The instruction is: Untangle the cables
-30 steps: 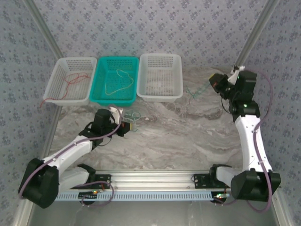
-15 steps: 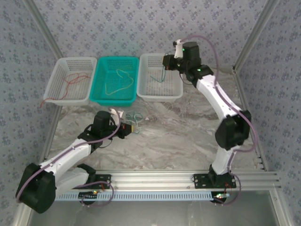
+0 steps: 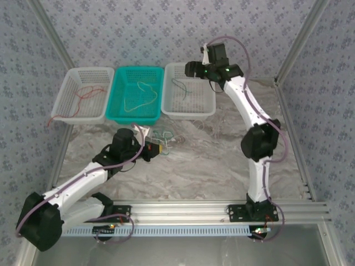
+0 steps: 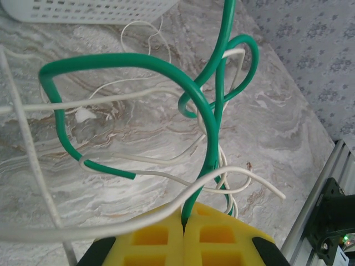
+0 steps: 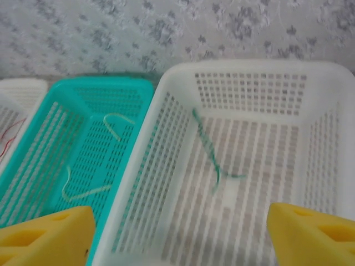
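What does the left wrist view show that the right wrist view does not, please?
Left wrist view: the left gripper shut on a green cable tangled with whitish cables over the marble table. Right wrist view: the right gripper open above the white basket, a second green cable inside it, and a teal basket holding a pale cable. Both: yellow fingers at the bottom edge and patterned wallpaper behind.

Right end effector (image 5: 177,235) moved over white basket (image 5: 238,66), spread, green cable (image 5: 211,152) dropped in
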Robot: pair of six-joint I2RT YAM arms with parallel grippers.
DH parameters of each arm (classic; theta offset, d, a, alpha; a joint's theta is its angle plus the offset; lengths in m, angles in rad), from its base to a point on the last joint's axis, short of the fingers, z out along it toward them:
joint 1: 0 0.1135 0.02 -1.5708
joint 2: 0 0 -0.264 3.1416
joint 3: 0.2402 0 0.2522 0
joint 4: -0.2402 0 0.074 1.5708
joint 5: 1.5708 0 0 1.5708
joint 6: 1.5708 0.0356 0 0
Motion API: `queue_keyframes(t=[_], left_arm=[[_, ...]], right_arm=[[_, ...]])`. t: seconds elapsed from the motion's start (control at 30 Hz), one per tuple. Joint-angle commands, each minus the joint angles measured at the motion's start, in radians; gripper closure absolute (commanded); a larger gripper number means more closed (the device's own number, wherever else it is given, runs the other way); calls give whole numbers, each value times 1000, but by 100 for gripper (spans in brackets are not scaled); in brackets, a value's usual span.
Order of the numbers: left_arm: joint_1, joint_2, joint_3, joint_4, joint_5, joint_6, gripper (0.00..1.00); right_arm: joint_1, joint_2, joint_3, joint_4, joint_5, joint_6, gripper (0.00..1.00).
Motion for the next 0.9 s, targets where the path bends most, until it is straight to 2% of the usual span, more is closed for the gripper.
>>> queue_keyframes(t=[0.0, 0.1, 0.2, 0.37, 0.43, 0.53, 0.6, 0.63, 0.7, 0.77, 0.87], left_arm=[[-4, -20, 55, -6, 18, 29, 100], [-4, -13, 84, -11, 25, 48, 100], [-5, 4, 118, -21, 46, 68, 100], [-7, 38, 163, -32, 88, 95, 100], [-11, 49, 174, -23, 98, 95, 100], [-16, 64, 182, -3, 96, 86, 100], [-19, 74, 185, 11, 96, 77, 100], [-21, 80, 188, 12, 98, 76, 100], [-24, 87, 190, 7, 95, 76, 100], [-27, 87, 190, 0, 95, 75, 100], [-32, 77, 181, 7, 93, 74, 100]], right_arm=[[12, -269, -248, 89, -122, 13, 17], [31, -498, -573, 254, -210, 61, 18], [89, -668, -800, 320, -272, 79, 20], [252, -788, -1040, 380, -292, 179, 23], [316, -791, -1090, 444, -298, 234, 24], [387, -770, -1120, 505, -218, 271, 28], [393, -748, -1136, 542, -191, 285, 38], [392, -737, -1143, 555, -177, 295, 46], [386, -714, -1144, 577, -200, 298, 57], [386, -689, -1129, 575, -230, 292, 57], [397, -659, -1120, 593, -236, 289, 49]])
